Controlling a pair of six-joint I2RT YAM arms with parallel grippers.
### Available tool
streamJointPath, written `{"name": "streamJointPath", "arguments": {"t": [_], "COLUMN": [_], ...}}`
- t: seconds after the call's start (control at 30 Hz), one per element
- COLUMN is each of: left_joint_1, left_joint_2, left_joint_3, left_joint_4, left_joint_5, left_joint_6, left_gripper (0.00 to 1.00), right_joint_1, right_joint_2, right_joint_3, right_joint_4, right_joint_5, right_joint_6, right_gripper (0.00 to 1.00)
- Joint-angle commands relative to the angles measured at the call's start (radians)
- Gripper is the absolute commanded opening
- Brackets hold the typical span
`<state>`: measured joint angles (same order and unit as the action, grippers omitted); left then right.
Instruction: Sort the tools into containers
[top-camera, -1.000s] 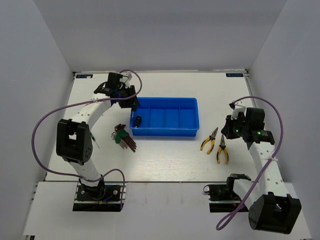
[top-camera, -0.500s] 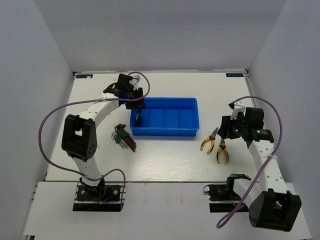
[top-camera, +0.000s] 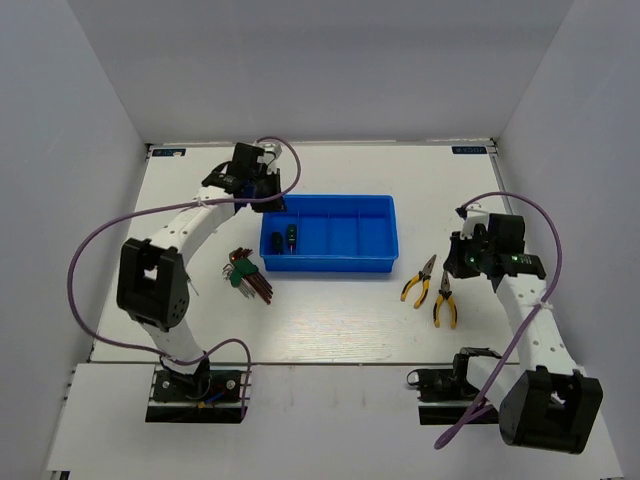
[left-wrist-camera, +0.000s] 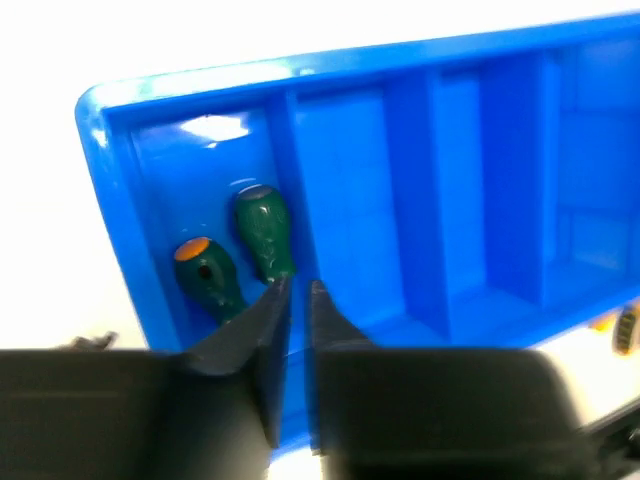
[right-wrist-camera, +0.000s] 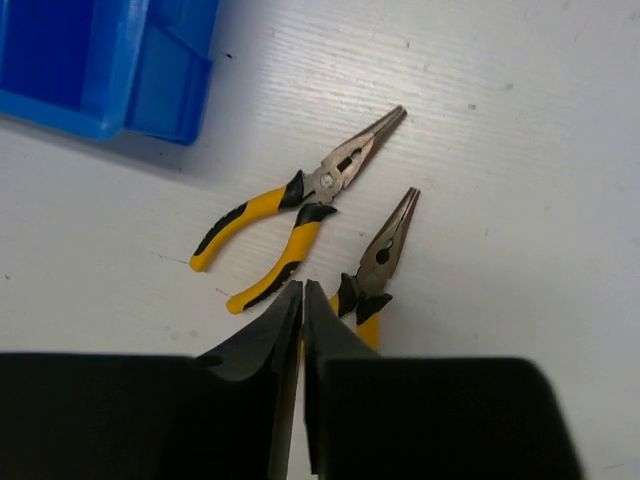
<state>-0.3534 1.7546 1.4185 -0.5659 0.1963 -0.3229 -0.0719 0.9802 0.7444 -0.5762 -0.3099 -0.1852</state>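
White table (top-camera: 330, 320): two screwdrivers (left-wrist-camera: 240, 252) in tray (top-camera: 375, 265) (leftmost compartment).

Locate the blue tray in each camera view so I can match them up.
Top external: blue tray at table centre, slightly left.
Left wrist: fills the picture, two green-handled screwdrivers in its end compartment.
Right wrist: only a corner, upper left.
Shared landmark: the tray's blue rim.

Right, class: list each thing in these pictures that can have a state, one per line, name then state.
Two screwdrivers: lying side by side in the tray's end compartment.
Blue tray: other compartments empty.
Two pliers: on the table, outside the tray, jaws closed.
Hex keys: fanned out on the table, outside the tray.
Left claw: nearly shut, empty, above the tray.
Right claw: shut, empty, above the pliers.
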Motion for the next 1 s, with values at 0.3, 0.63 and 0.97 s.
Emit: {"name": "streamJointPath", "arguments": {"t": [0.3,0.63,0.97], "left_joint_1": [-0.015,-0.004,-0.004], "left_joint_2": [-0.619,-0.688,-0.719], "left_joint_3": [-0.448,-0.563,-0.581], "left_joint_4": [0.024,0.093,0.103], "left_joint_5": [-0.389,-0.385,-0.362], "left_joint_6": [0.047,0.067,0.067], "left_gripper": [0.9,0.91,0.91], "right_joint_1": [0.004,0.004,0.034], "right_joint_2": [0.347,0.353,0.469], "right_joint_3": [0.158,0.052,0.012], "right_joint_4": [-0.208,-0.295,-0.193], "right_joint_5": [0.141,0.206,0.304], "right_joint_6": [-0.046,-0.217,-0.157], "right_gripper": [0.36,0.5,0.44]}}
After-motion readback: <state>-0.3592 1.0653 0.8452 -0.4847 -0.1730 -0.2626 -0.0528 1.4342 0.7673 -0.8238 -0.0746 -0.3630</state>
